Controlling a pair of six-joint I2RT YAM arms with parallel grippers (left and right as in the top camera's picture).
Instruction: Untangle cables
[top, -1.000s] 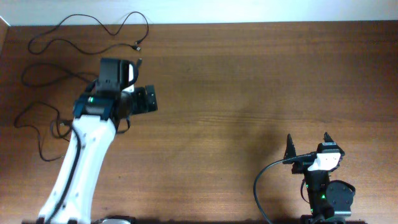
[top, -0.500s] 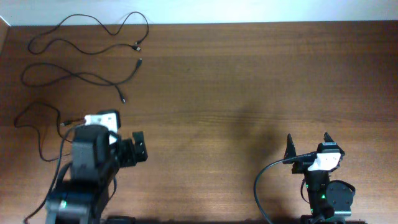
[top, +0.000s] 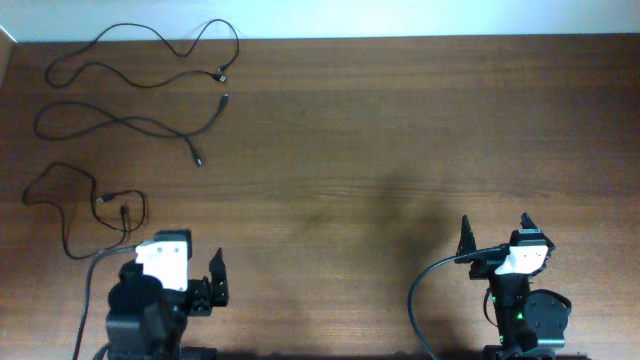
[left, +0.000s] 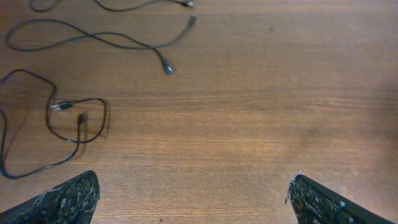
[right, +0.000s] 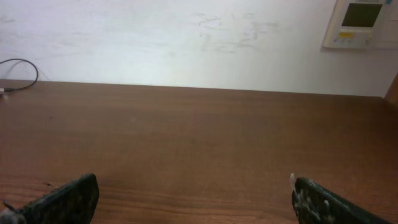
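Overhead looks straight down; left wrist shares its cables (top: 198, 158) (nearer); right faces wall (right: 186, 37).

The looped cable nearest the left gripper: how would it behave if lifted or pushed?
Probably floppy: the looped cable lies in loose curves and a loop, so it would likely sag when lifted. Likely light, being very thin against the wooden table. Pushed, it would probably bend and slide rather than roll.

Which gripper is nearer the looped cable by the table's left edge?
Left. The left gripper sits just on the robot's side of the looped cable; the right gripper is far off to its right.
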